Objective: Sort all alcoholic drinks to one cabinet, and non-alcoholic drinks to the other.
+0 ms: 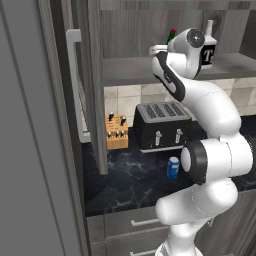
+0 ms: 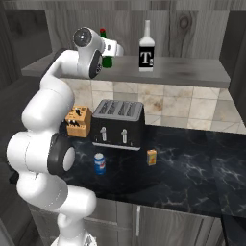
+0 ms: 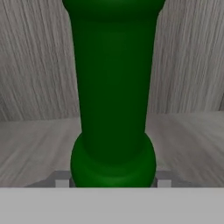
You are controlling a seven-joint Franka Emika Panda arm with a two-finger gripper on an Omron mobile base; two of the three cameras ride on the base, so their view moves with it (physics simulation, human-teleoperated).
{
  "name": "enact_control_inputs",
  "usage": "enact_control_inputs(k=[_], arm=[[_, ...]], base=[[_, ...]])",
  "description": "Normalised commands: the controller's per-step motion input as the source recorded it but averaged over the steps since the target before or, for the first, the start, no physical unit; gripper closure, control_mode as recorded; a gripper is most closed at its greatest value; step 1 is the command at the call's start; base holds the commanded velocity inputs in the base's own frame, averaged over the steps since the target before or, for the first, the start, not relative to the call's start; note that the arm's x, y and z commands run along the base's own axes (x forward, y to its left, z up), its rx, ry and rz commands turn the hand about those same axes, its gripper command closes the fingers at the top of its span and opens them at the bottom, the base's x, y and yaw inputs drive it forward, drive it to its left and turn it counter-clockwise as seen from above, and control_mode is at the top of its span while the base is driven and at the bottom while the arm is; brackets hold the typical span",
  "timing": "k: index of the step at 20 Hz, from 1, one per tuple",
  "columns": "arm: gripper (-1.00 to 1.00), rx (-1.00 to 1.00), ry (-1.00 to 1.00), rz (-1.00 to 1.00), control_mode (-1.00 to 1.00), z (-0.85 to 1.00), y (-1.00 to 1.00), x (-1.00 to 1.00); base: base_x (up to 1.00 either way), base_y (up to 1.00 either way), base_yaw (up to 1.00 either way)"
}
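Observation:
My gripper [image 2: 114, 49] reaches into the open grey wood-grain cabinet [image 1: 130, 70] and is shut on the slim green bottle [image 2: 106, 60], which has a red cap. The bottle [image 3: 113, 87] stands close between the finger tips [image 3: 61, 181], tilted at shelf level, with the cabinet's back wall behind it. In the left base view the green bottle [image 1: 171, 36] peeks out behind my arm. To its right on the same shelf stands the pale bottle [image 2: 146, 50] with the black "T" label. Below on the dark counter are the blue soda can [image 2: 99, 164] and the orange-yellow carton [image 2: 152, 157].
A black toaster [image 2: 118, 124] sits on the counter under the shelf, with a wooden knife block [image 2: 79, 121] to its left. The cabinet door [image 1: 95, 75] stands open on the left with its pale bar handle [image 1: 74, 75]. Grey drawers [image 1: 145, 222] lie below the counter edge.

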Motion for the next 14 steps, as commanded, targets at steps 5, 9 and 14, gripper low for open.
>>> enact_control_inputs(k=[5,9,14], arm=[[-1.0,0.0,-0.02,0.0,-1.0,-0.14,0.0,0.05],[-1.0,0.0,-0.04,0.0,-1.0,0.0,0.0,0.0],[-1.0,0.0,-0.05,0.0,-1.0,0.0,0.0,-0.08]], base=[[0.0,0.0,0.0],[0.0,0.0,0.0],[0.0,0.0,0.0]])
